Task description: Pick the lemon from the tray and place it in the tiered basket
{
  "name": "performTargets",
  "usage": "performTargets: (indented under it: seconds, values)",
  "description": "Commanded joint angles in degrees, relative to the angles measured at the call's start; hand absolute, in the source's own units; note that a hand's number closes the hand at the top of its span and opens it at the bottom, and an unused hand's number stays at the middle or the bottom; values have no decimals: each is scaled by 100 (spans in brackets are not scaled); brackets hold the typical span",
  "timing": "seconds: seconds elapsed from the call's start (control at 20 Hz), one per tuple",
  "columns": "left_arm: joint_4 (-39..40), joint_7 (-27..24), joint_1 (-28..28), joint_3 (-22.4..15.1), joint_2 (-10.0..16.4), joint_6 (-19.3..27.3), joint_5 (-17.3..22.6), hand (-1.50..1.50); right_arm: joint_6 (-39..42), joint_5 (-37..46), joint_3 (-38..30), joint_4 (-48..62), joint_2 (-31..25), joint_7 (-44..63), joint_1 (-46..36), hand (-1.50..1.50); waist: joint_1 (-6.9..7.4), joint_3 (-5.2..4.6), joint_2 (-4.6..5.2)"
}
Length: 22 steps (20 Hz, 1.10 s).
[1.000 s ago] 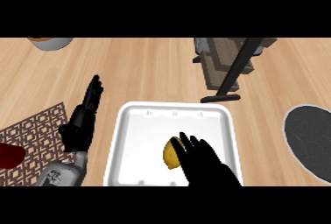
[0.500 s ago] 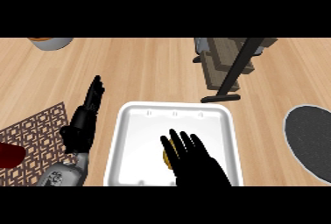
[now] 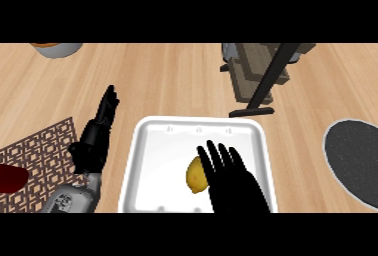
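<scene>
A yellow lemon (image 3: 195,175) lies in the white tray (image 3: 159,150), toward its lower middle. My right hand (image 3: 232,180) hovers over the tray with fingers straight, covering the lemon's right side; it is open and I cannot tell whether it touches the fruit. My left hand (image 3: 96,135) rests open to the left of the tray, fingers pointing up the view. The tiered basket (image 3: 258,70) stands at the upper right, a dark stand with wooden shelves, well beyond the tray.
A brown lattice mat (image 3: 37,160) lies at the left with a dark red object (image 3: 11,179) on it. A grey round mat (image 3: 354,160) sits at the right edge. A bowl (image 3: 55,48) shows at the top left.
My right hand has shifted slightly right over the tray and now covers the lemon's right side, fingers still straight. The left hand has barely moved.
</scene>
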Motion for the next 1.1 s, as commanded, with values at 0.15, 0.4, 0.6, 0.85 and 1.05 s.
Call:
performTargets:
  seconds: [0.15,0.4,0.6,0.85,1.05]
  values:
    - [68,314,-242,-9,-209,94,-235,0,439,14,-403,58,337,380,347,-150,-3,2,7]
    - [-240,134,245,-98,-382,74,-433,0,288,430,-504,443,572,-282,496,-150,25,3,4]
    - [155,-29,-87,400,-215,-407,-197,0,-200,850,-391,761,475,-956,896,-150,17,3,7]
    - [-140,29,98,309,-387,-400,-449,0,353,686,-873,639,728,-1078,777,-150,18,3,6]
    - [-285,622,-267,552,-269,-436,-451,0,-93,997,-645,1396,1078,-1177,790,-150,24,4,6]
